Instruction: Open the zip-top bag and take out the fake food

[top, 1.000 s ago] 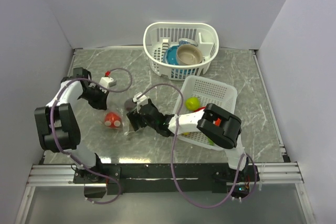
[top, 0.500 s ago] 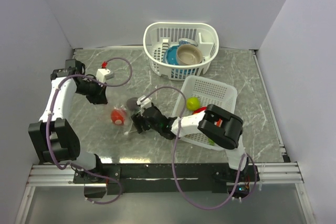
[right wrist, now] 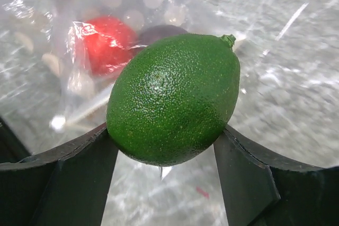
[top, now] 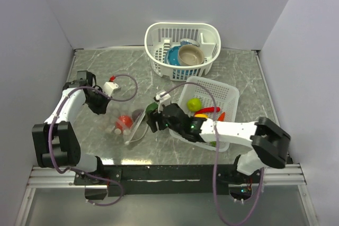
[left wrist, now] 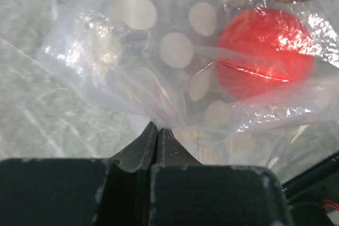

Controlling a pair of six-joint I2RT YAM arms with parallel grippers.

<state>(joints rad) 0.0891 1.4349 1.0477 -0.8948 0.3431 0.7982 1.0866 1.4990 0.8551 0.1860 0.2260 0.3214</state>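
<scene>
Since a second ago, has drawn a lime (right wrist: 172, 96) clear of the zip-top bag (left wrist: 132, 51) with the right end effector (right wrist: 165, 133). Has also swung the right elbow off the rectangular basket (top: 229, 91) toward the near right corner of the table (top: 249, 78), and nudged the bag and its red fruit (left wrist: 265, 51) a little toward the table's middle.

Grasps the lime across its belly, fingers clenched on both sides. Pinches a gathered fold of bag film in the left end effector (left wrist: 157, 130), clamped with no gap (only film in there, nothing solid).

Finds the bag flat on the table, left of centre and toward the near edge, stretched between the two end effectors: fold in the left one, the other end just beside and below the right one. Leaves the red fruit and a dark piece (right wrist: 159, 33) inside, roughly between the two.

Could lose the lime: glossy, round, held at two narrow contacts, likely to squirt out under a harder squeeze or a fast swing. Could also tug the fold out of the left pinch if film clings to the right fingers, letting the bag flop shut over what remains. Cannot tell whether more food hides under the folds.
</scene>
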